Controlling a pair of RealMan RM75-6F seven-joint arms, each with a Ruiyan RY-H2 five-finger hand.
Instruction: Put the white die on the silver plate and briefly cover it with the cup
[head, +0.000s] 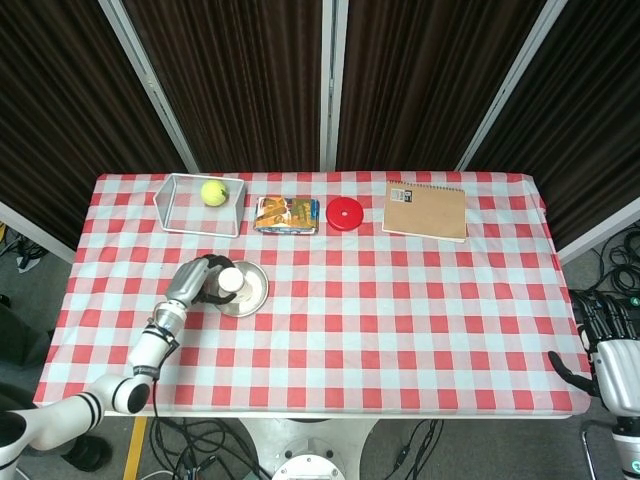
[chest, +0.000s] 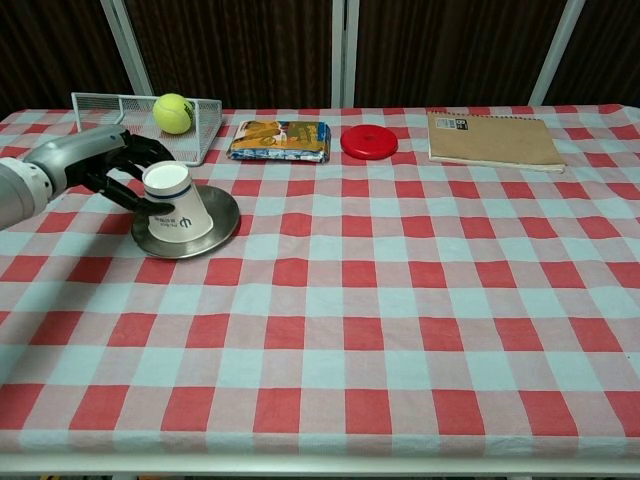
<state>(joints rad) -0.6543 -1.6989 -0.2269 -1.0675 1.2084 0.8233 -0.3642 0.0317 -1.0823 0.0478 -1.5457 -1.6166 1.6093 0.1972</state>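
The cup (chest: 178, 205) is held inverted on the silver plate (chest: 222, 212) by the left hand (chest: 118, 168), fingers clamped around it. The white die is hidden, presumably covered. Lifting the cup remains. The right hand (head: 606, 340) is idle, fingers apart.

A red-and-white checked cloth (head: 400, 300) covers the surface. Behind it hang dark brown pleated curtains (head: 240, 80), divided by pale metal posts (head: 331, 85). Below the surface's front edge, black cables (head: 190, 440) lie on a grey floor (head: 30, 300).
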